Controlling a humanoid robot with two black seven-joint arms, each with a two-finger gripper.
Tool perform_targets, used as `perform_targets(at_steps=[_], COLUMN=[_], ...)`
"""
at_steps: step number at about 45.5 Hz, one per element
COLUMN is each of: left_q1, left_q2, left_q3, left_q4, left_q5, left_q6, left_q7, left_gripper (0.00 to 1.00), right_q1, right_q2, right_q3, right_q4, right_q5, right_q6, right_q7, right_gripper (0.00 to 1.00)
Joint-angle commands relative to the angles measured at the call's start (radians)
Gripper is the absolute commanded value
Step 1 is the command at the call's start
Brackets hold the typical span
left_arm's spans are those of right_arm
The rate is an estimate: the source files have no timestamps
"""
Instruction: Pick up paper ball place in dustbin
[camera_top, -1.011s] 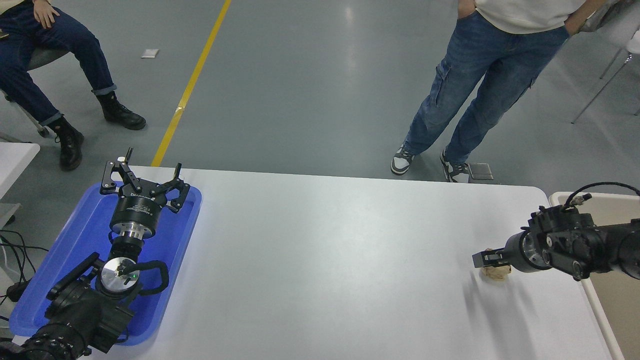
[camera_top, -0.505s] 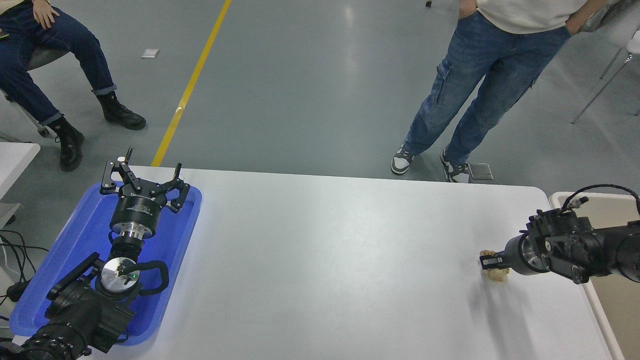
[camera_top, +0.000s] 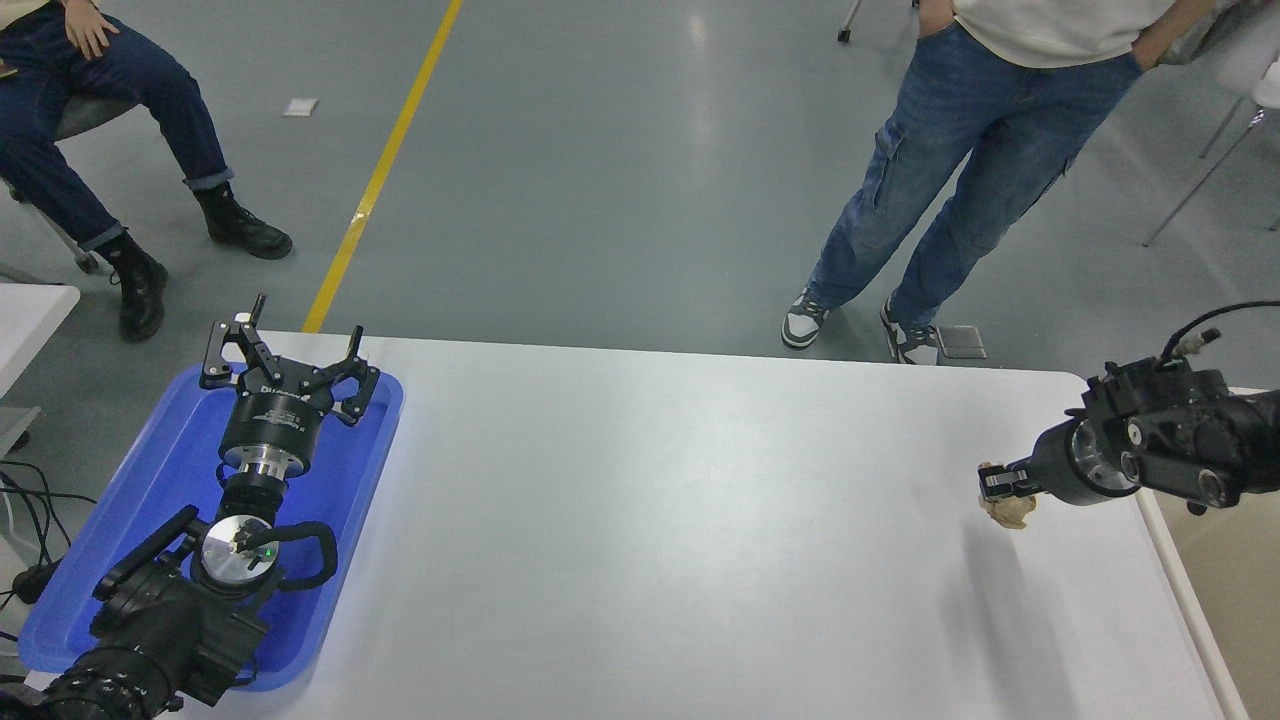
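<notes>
1. Step in hand, as judged: carry the paper ball (camera_top: 1008, 510) to the dustbin (camera_top: 1215, 590), which stands at the right edge of the table (camera_top: 640, 520), by its far right corner. Only the bin's pale rim and part of its beige inside show.
2. To do it well: keep the grip firm through the swing right; the wad is light and crushable, so it could slip if the fingers ease. Clear the rim before lowering, and release only once the ball is well inside the walls, not over the rim.
3. Right gripper (camera_top: 1000, 487): fingers drawn narrow, pinching the top of the ball; most of the wad hangs below the fingertips. The shadow lies apart on the table, so the ball appears lifted clear of the surface.
4. Ball position: above the table's right side, left of the bin, not yet over it.
5. Left gripper (camera_top: 285, 362): parked over the blue tray (camera_top: 150, 480) at near left, fingers spread wide, holding nothing.
</notes>
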Motion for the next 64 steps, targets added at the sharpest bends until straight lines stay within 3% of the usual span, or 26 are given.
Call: perform_targets(at_steps=[1, 13, 19, 45, 57, 64], left_q1=[0.0, 0.0, 0.0, 0.0, 0.0, 0.0], left_q2=[0.0, 0.0, 0.0, 0.0, 0.0, -0.003], left_q3=[0.0, 0.0, 0.0, 0.0, 0.0, 0.0], left_q4=[0.0, 0.0, 0.0, 0.0, 0.0, 0.0], left_q5=[0.001, 0.001, 0.001, 0.001, 0.001, 0.001], left_q6=[0.0, 0.0, 0.0, 0.0, 0.0, 0.0], left_q7=[0.0, 0.0, 0.0, 0.0, 0.0, 0.0], left_gripper=[1.0, 1.0, 1.0, 1.0, 1.0, 1.0], right_q1=[0.351, 0.633, 0.702, 0.767, 0.748, 0.716], right_q2=[-0.054, -0.045, -0.045, -0.048, -0.059, -0.131], right_q3=[-0.142, -0.182, -0.184, -0.224, -0.285, -0.314], right_q4=[0.237, 0.315, 0.315, 0.312, 0.298, 0.26], right_q5=[0.018, 0.191, 0.21, 0.199, 0.115, -0.055], right_q6=[0.098, 0.367, 0.454, 0.454, 0.454, 0.454], right_q7=[0.0, 0.005, 0.005, 0.002, 0.002, 0.004], right_gripper=[0.0, 0.0, 0.0, 0.0, 0.0, 0.0])
